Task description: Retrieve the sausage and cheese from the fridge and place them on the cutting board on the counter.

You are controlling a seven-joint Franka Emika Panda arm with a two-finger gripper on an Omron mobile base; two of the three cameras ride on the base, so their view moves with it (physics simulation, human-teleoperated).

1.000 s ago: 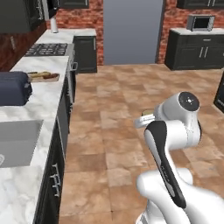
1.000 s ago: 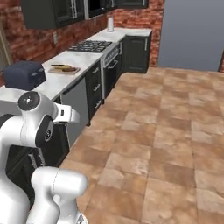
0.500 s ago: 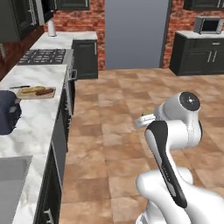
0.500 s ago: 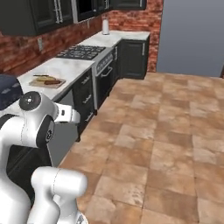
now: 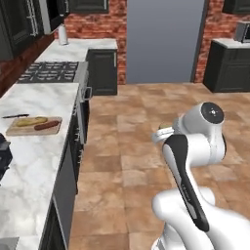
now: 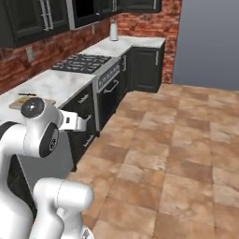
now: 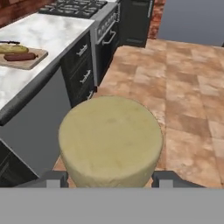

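Hand view, nearest first: the cheese [image 7: 110, 139] sits dead centre btwn the two dark finger tips, which flank its base at 8 and 4 o'clock. Gripper [image 7: 109, 177] is closed on the cheese, holding it up over the tile floor [image 7: 188, 87]; the puck's flat pale top faces the cam.

Beyond it, at 9–10 o'clock in hand view, the counter [image 7: 39, 35] runs away over black cabinets [image 7: 83, 65]. On it, at 10 o'clock, lies the cutting board [image 7: 24, 59], w/ the sausage [image 7: 19, 57] lying along it and a longer yellow-tan stick [image 7: 13, 49] just beside, on the far side. A dark knife [image 7: 9, 42] lies on the marble just past the board.

Left base view: the arm's elbow is folded at 4 o'clock; the board [image 5: 33, 126] is at 9 o'clock on the marble, sausage [image 5: 46, 125] and stick [image 5: 30, 120] side by side on it, knife [image 5: 14, 116] near its far-left corner. Edge of the dark blue toaster [image 5: 4, 154] shows at 8 o'clock, nearer than the board.

Farther: gas stove [image 5: 51, 72] at 10–11 o'clock, then a white paper-towel roll [image 5: 62, 34] on the corner counter. Farthest, at 12 o'clock, a plain door stands grey and shut in the brick wall [image 5: 93, 22]. Right base view has the grey door at 1–2 o'clock and the stove [image 6: 81, 61] at 10–11.
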